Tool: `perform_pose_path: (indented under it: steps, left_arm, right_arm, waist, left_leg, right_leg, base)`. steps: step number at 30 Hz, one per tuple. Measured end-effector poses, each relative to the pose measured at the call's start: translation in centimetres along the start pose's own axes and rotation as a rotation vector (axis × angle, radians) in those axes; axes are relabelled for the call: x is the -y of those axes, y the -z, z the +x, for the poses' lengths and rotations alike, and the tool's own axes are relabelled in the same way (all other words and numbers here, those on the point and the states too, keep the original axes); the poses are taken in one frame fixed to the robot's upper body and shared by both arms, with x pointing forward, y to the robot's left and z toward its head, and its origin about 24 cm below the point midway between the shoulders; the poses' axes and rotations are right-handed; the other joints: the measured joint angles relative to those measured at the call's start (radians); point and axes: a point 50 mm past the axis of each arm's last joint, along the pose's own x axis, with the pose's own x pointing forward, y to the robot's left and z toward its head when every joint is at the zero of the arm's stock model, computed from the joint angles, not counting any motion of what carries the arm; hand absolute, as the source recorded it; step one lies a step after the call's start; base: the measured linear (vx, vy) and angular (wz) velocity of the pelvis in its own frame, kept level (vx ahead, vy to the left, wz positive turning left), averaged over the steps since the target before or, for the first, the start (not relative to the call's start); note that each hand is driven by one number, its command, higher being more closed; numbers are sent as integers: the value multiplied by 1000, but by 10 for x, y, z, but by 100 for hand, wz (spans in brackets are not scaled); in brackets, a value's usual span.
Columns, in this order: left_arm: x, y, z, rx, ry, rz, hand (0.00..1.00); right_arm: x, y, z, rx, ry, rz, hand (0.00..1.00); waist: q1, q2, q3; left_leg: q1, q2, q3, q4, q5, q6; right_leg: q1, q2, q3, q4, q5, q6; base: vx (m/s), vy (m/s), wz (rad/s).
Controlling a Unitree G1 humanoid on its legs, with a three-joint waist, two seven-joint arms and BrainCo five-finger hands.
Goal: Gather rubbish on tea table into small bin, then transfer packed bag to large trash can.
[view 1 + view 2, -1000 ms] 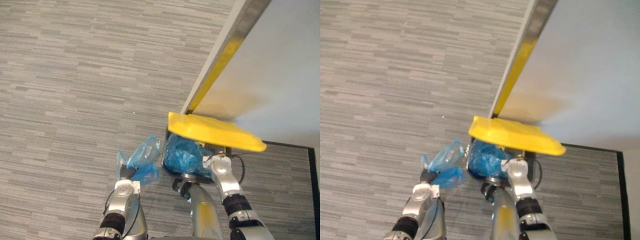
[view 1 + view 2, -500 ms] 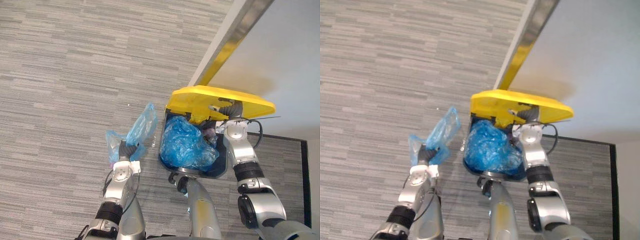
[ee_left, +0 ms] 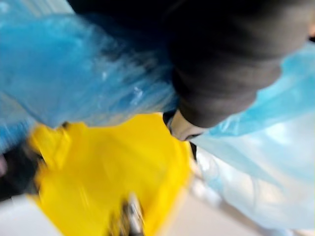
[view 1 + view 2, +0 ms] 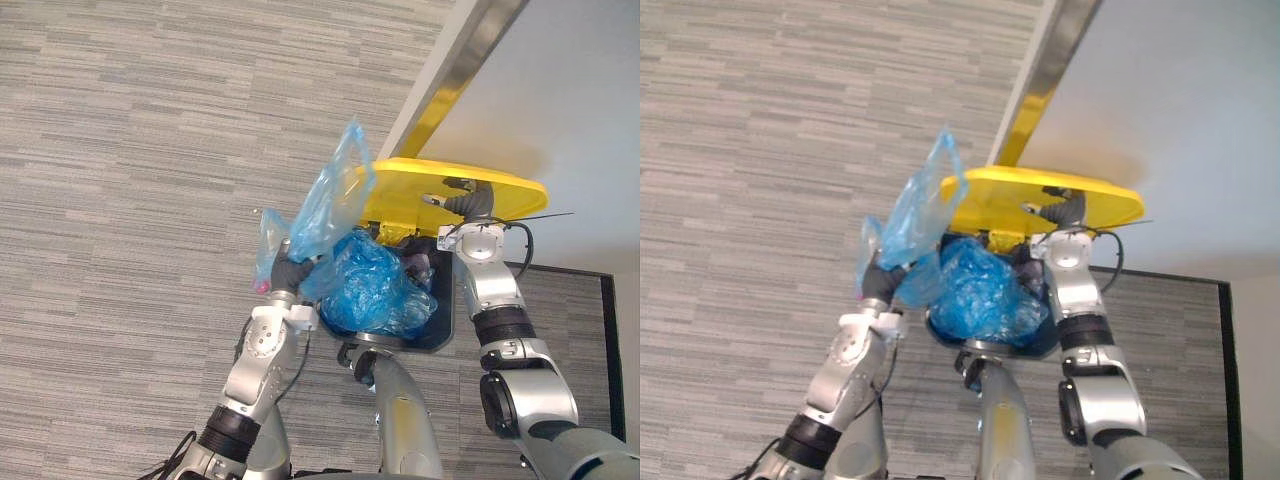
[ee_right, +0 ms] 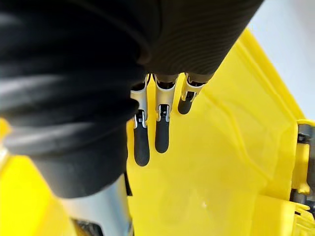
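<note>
**Left eye view.** The left hand (image 4: 286,276) is closed round the gathered neck of the packed bag (image 4: 328,198), a thin, translucent blue plastic bag. Loose film stands up from the hand toward 1 o'clock, and a smaller lobe sags at the hand's 10 o'clock. The bag is clear of the carpet floor (image 4: 120,150), at the 9 o'clock rim of the large trash can (image 4: 447,333). Its upper part overlaps the yellow lid (image 4: 480,187). The right hand (image 4: 468,206) is under the lid at the can's 1 o'clock and props it up. Crumpled blue plastic (image 4: 372,285) fills much of the opening.

Handling, as a judgement:
- The bag looks light, limp and slippery.
- The film would tear if dragged over a hard edge.
- Hold it by the bunched neck only. The body offers no firm hold.
- Its contents cannot be made out.

**Right eye view.** The arrangement is the same.
- Open carpet lies from 7 to 12 o'clock of the can.
- The wall (image 4: 1180,100) and its metal strip (image 4: 1040,70) close off 12 to 3 o'clock.
- The can's mouth is open from above, in front of the raised lid, and can be approached from 9 o'clock.
- The upstanding film is likely to catch on the lid edge, so the bag should go in from above, in front of it.

**Left wrist view.** Blue film drapes past the hand's dark cover on both sides. The yellow lid lies just beyond, very near.

**Right wrist view.** The right hand's fingers (image 5: 141,147) are straight, side by side and flat against the lid's underside. They grasp nothing. The lid rests on them without being clamped, so it may drop if this hand shifts.
</note>
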Motion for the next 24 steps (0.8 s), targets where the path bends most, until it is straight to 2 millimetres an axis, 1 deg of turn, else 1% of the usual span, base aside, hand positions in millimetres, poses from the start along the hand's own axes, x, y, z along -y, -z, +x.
perform_pose_path:
  steps: [3, 6, 9, 11, 12, 15, 17, 18, 19, 24]
  left_arm:
    - [24, -5, 2, 22, 95, -38, 100]
    - [44, -8, 7, 40, 167, -51, 100]
    - [52, -11, 9, 62, 200, -5, 100]
    - [52, -6, 12, 50, 199, 32, 100]
    - [51, 1, 17, 28, 194, 78, 100]
    - [48, 21, 27, -55, 191, 204, 100]
    - [41, 35, 31, -116, 173, 287, 100]
    - [39, 39, 34, -135, 164, 321, 100]
    - [36, 45, 40, -166, 161, 372, 100]
    - [25, 55, 59, -237, 94, 495, 100]
  right_arm:
    - [-3, -6, 4, -1, -12, 5, 0]
    - [-7, -10, 5, 1, -20, 12, 0]
    - [-10, -18, 7, 19, -25, 23, 0]
    - [-12, -25, 9, 28, -29, 29, 0]
    - [-14, -29, 9, 36, -32, 34, 0]
    - [-15, -37, 11, 55, -30, 42, 0]
    - [-16, -45, 12, 75, -28, 45, 0]
    - [-17, -48, 12, 87, -26, 46, 0]
    - [-17, -55, 12, 110, -19, 52, 0]
    - [-22, -85, 5, 238, -23, 61, 0]
  waist:
    - [0, 0, 0]
    - [-1, 0, 0]
    - [-4, 0, 0]
    - [-15, 1, 1]
    - [-23, 2, 1]
    - [-28, 4, 5]
    - [-31, 5, 10]
    - [-35, 5, 13]
    - [-40, 5, 27]
    - [-67, 2, 45]
  left_leg:
    - [0, -1, 16, 3, 0, 0]
    - [-1, -1, 34, 5, 0, 0]
    - [-1, -1, 56, 7, -1, 2]
    - [-9, 0, 61, 19, -7, 12]
    - [-17, 1, 62, 26, -12, 13]
    - [-35, -2, 74, 41, -16, 17]
    - [-47, -4, 79, 51, -19, 19]
    - [-57, -3, 76, 57, -21, 20]
    - [-65, -3, 72, 64, -22, 21]
    - [-143, 1, 75, 90, -27, 22]
  right_leg:
    - [1, 10, 14, -28, 22, -3]
    - [1, 17, 27, -54, 45, -5]
    - [-2, 26, 46, -80, 66, -4]
    - [-3, 31, 52, -96, 77, -6]
    - [-4, 33, 52, -106, 86, -2]
    - [-14, 33, 61, -121, 103, -7]
    - [-25, 32, 68, -124, 109, -2]
    - [-31, 33, 67, -124, 111, -2]
    - [-34, 32, 65, -125, 113, -4]
    - [-99, 39, 70, -140, 128, 7]
  base:
    - [-15, 40, -16]
    - [-10, 46, -16]
    - [0, 51, -19]
    - [-7, 45, -14]
    - [-18, 43, -8]
    - [-31, 41, -7]
    - [-28, 24, -8]
    - [-37, 8, 2]
    - [-45, -4, 3]
    - [-30, -11, -4]
